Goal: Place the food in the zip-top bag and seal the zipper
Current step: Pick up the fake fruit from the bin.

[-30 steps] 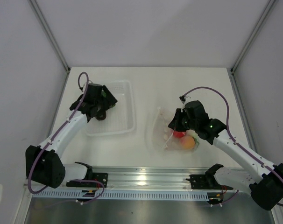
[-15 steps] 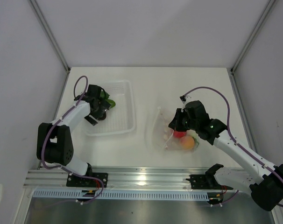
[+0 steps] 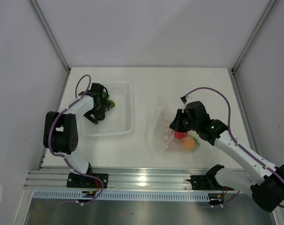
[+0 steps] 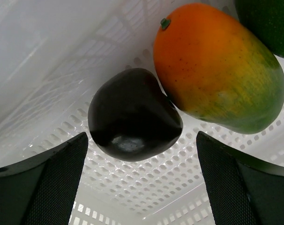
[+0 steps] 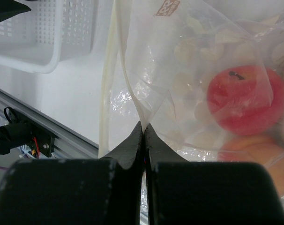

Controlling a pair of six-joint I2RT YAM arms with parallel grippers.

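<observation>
A matte white surface (image 3: 189,84) fills the middle of the top view. It is enclosed by 3 plain white walls: a back wall (image 3: 151,28), a left wall (image 3: 15,84) and a right wall (image 3: 275,93). 2 silvery metal posts run up the back corners, the left post (image 3: 49,33) and the right post (image 3: 254,33). Along the near edge lies a ribbed aluminium rail (image 3: 146,180) with a bright patch of glare (image 3: 142,176) near its middle. Just in front of it is a narrow slotted strip (image 3: 132,194), then a dull grey metal sheet (image 3: 146,213). The light is even and diffuse, and shadows on the surface are faint and soft.
</observation>
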